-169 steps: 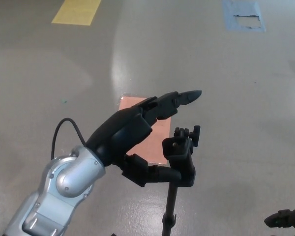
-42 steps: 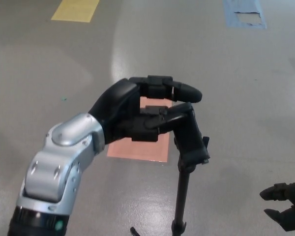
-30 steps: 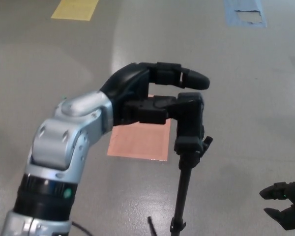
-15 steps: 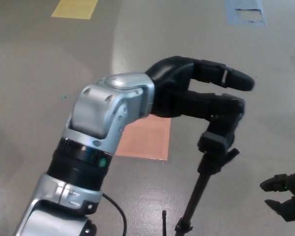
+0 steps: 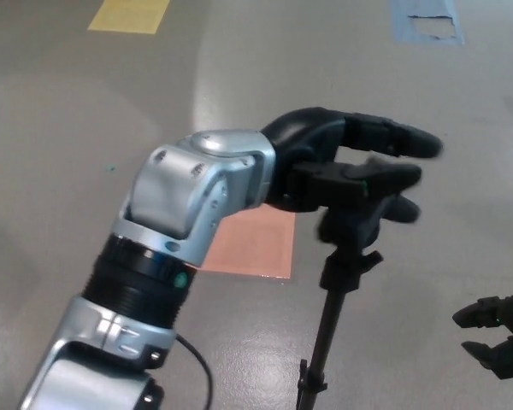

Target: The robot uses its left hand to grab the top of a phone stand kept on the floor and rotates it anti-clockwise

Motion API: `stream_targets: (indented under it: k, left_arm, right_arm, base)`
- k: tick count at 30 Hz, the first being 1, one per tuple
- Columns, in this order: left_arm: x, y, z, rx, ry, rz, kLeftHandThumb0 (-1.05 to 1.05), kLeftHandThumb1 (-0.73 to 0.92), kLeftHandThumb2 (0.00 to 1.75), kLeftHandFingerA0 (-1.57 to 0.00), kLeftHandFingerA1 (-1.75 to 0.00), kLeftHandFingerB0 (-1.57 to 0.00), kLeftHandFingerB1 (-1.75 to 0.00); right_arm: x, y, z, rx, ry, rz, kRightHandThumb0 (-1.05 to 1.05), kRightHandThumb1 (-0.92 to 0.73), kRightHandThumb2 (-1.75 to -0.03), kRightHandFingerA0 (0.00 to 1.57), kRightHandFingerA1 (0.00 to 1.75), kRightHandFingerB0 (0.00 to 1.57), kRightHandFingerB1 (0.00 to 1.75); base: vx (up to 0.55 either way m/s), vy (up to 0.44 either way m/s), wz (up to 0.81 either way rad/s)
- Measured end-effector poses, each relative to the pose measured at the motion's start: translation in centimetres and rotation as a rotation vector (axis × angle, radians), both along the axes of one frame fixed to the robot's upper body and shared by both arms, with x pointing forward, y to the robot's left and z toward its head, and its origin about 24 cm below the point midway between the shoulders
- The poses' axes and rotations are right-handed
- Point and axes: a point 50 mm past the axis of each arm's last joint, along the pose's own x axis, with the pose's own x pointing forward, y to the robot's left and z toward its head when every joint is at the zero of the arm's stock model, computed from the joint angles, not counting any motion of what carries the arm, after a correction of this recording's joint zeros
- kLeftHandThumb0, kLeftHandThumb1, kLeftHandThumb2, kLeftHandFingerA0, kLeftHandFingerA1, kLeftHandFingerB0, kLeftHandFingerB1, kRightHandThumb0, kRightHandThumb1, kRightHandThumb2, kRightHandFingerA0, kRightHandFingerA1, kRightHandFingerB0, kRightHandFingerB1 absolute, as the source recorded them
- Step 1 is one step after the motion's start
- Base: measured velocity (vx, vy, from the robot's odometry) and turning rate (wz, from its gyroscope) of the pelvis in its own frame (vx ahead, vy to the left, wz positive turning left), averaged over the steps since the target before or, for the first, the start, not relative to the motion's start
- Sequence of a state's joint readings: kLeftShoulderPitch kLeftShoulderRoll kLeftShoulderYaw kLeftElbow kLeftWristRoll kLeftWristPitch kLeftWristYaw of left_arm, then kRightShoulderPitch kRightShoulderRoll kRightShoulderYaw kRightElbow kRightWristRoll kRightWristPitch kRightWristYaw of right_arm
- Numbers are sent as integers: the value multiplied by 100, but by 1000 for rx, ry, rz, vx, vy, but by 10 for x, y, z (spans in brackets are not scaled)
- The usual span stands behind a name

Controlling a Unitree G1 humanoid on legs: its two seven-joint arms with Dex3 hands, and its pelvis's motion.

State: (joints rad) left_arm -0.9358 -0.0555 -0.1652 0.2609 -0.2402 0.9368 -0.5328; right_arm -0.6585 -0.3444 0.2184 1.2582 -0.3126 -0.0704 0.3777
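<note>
Now phone stand [image 5: 342, 256] top inside left hand [image 5: 346, 171] fingers [image 5: 393, 141].

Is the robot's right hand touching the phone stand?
No, the right hand sits low at the picture's edge, well apart from the phone stand.

a single head view looks steeply down from above at the glossy grey concrete floor [image 5: 85, 120], close over the silver-and-black left arm [image 5: 171, 256].

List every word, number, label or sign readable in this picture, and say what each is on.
None can be read.
The left hand, phone stand and silver forearm show no print.
The yellow, blue and orange floor patches are plain.
</note>
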Motion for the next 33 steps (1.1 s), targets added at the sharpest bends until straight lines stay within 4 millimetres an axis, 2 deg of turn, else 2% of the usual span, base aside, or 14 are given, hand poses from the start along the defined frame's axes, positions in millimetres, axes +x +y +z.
stream_targets:
  k: [1,3,10,11,12,15,21,25,26,28,29,31,32,33]
  left_arm:
    - [0,1,1,3,-1,-5,-75,44,78,-5,-21,0,-10]
    - [0,5,3,4,-2,-26,-79,48,86,0,-12,0,-6]
    - [-2,10,8,-12,-8,-73,-83,51,88,0,-12,0,-4]
    - [-2,10,8,-13,-8,-77,-84,53,89,0,-11,0,-3]
    - [-2,10,9,-16,-9,-82,-88,56,91,0,-9,0,-1]
    - [-3,11,11,-20,-16,-97,-90,57,92,0,-8,0,0]
    - [-4,15,15,-21,-41,-109,-89,57,91,0,-7,0,0]
    - [-3,17,18,-38,-59,-106,-88,55,90,0,-8,0,0]
    - [-3,19,20,-45,-64,-97,-85,67,61,0,-6,0,0]
    - [-2,21,21,-50,-68,-89,-85,67,61,0,-6,0,0]
    - [-1,23,22,-57,-73,-77,-94,58,94,0,-3,0,0]
    - [2,31,26,-71,-87,-47,-94,58,94,0,-3,0,0]
    - [3,36,30,-78,-102,-30,-96,61,95,0,-2,0,0]
    - [5,40,34,-82,-117,-17,-97,64,94,0,-2,0,0]
  right_arm:
    - [0,0,0,1,0,1,-47,-73,-79,27,45,17,37]
    - [1,0,1,5,1,2,-46,-74,-79,26,44,16,37]
    - [1,0,2,7,2,3,-46,-74,-79,25,45,17,37]
    - [2,0,2,7,1,3,-39,-83,-65,30,40,19,30]
    - [2,0,2,7,1,3,-46,-74,-79,25,44,16,37]
    - [2,0,2,7,1,1,-46,-74,-79,26,45,16,37]
    - [2,0,3,5,2,0,-46,-74,-79,27,45,16,37]
    - [3,1,4,4,0,1,-39,-84,-65,30,39,18,29]
    - [3,1,4,4,1,1,-40,-84,-65,35,40,19,29]
    - [3,1,4,3,2,1,-40,-84,-65,35,40,19,29]
    - [3,1,3,3,2,0,-47,-72,-81,32,47,15,37]
    - [3,0,3,3,3,-1,-47,-72,-81,32,47,15,37]
    - [3,0,3,4,4,-2,-39,-84,-65,37,41,19,29]
    - [3,0,3,3,5,-3,-46,-73,-79,32,46,16,37]
  base:
    - [0,0,0]
    - [0,0,0]
    - [0,0,0]
    - [0,0,0]
    - [0,0,0]
    - [0,0,0]
    - [0,0,0]
    - [0,0,0]
    - [0,0,0]
    - [0,0,0]
    - [0,0,0]
    - [0,0,0]
    - [0,0,0]
    - [0,0,0]
